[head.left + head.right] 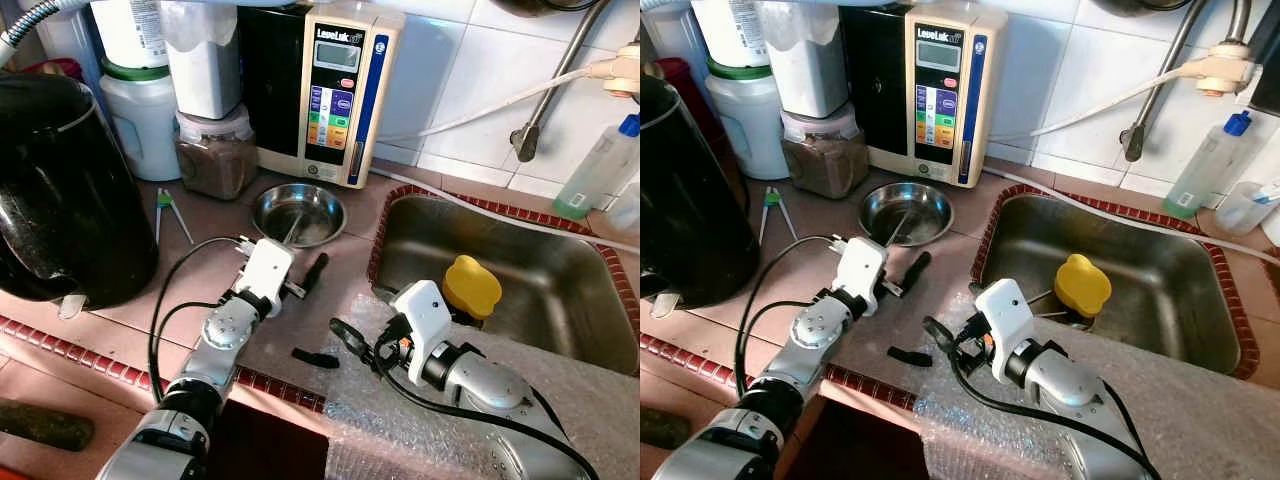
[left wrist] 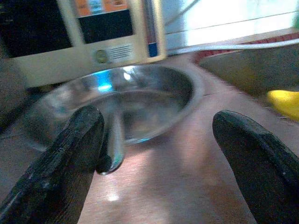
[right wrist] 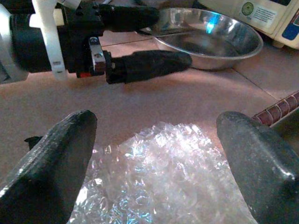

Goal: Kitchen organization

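Steel bowl, shallow and round, sits on the pinkish tiled counter in front of the beige water ionizer, with a spoon leaning over its near rim. Left eye view: the left gripper lies low over the counter just short of the bowl, its two black fingers pointing toward it; how far they stand apart cannot be judged from this angle. The right gripper hovers at the counter's front, beside the sink, above a sheet of bubble wrap. A yellow sponge-like object rests inside the sink. A black kettle stands at far left, and jars and containers line the wall.

Right eye view: same arrangement; a small black piece lies on the counter between the two arms.

Left wrist view: both fingers are spread wide, framing the bowl's near rim without touching it; the spoon handle passes just beside one finger.

Right wrist view: the fingers are spread apart over the bubble wrap, holding nothing; ahead lie the left gripper and the bowl.
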Robot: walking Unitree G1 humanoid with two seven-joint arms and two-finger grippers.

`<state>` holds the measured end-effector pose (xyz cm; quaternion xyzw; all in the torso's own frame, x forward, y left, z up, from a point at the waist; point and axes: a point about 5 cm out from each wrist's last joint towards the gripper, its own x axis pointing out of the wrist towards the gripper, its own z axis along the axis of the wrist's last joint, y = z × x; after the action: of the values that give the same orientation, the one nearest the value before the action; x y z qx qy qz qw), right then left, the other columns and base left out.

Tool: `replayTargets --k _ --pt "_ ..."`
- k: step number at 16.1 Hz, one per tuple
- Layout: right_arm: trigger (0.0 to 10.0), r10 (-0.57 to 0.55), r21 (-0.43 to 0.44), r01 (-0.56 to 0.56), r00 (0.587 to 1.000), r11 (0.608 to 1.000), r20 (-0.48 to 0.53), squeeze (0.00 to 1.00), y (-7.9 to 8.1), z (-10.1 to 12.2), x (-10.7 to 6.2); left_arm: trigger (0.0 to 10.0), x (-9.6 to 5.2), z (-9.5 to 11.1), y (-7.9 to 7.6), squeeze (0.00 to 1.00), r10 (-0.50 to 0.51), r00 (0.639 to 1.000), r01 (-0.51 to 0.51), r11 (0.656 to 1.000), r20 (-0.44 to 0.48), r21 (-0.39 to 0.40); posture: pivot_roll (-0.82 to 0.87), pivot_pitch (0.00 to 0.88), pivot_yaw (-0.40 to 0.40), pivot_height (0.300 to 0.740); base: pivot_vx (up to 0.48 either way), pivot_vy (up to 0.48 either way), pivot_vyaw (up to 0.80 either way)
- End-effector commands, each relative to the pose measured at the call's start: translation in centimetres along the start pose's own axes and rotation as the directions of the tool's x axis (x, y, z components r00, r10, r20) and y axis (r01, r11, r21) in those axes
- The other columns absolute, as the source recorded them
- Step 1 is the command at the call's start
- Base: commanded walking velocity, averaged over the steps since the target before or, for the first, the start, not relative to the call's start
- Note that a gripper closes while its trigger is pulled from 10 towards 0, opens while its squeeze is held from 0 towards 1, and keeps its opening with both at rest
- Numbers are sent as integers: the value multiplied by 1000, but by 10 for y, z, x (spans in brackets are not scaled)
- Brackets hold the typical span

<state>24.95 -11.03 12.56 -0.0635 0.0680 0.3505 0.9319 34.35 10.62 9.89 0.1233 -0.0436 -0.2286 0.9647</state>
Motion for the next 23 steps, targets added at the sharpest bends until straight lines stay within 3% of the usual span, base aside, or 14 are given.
replayTargets --k 1,10,11,12,15,16,17,18,19,21,22,23 --pt "10000 -16 -15 16 1000 1000 5 0 -4 2 0 10000 2 3 6 0 30 1000 -31 999 8 23 51 0 -67 740 0 0 0" --pt "10000 -16 -23 16 1000 1000 8 0 -6 3 1 10000 1 -8 12 0 46 996 -44 999 -80 31 57 0 -68 740 0 0 0" --pt "10000 -18 -22 18 1000 1000 9 0 -6 2 1 6745 1 -8 13 0 54 995 -53 998 -80 20 57 0 -68 740 0 0 0" --pt "10000 -19 -22 19 1000 1000 9 0 -6 2 1 6745 1 -8 13 0 58 995 -57 998 -80 13 55 0 -65 740 0 0 0" --pt "10000 -18 -22 19 1000 1000 7 0 -5 2 1 3686 2 -9 14 0 87 992 -95 992 -90 -85 54 0 -65 740 0 0 0" --pt "10000 -18 -23 19 1000 1000 6 0 -5 1 1 3412 2 -10 14 0 95 991 -106 987 -94 -117 54 0 -65 740 0 0 0" --pt "10000 -19 -24 20 1000 1000 6 0 -5 1 1 2314 3 -11 14 0 106 989 -121 981 -101 -152 54 0 -65 740 0 0 0" --pt "10000 -21 -24 21 1000 999 6 0 -6 2 1 392 3 -11 15 0 115 988 -132 976 -106 -176 54 0 -65 740 0 0 0" --pt "10000 -22 -26 22 1000 999 5 0 -6 1 1 0 4 -12 15 0 134 985 -158 956 -110 -246 54 0 -65 740 0 0 0" --pt "10000 -21 -27 21 1000 999 3 0 -5 1 1 0 5 -11 14 0 146 984 -172 934 -104 -312 54 0 -65 740 0 0 0" --pt "10000 -21 -29 21 1000 999 2 0 -5 0 1 5608 7 -6 14 0 156 985 -171 923 -70 -345 53 0 -63 740 0 0 0" --pt "10000 -21 -29 21 1000 999 1 0 -5 0 1 9765 8 -3 14 0 157 986 -166 917 -55 -363 52 0 -63 740 0 0 0"
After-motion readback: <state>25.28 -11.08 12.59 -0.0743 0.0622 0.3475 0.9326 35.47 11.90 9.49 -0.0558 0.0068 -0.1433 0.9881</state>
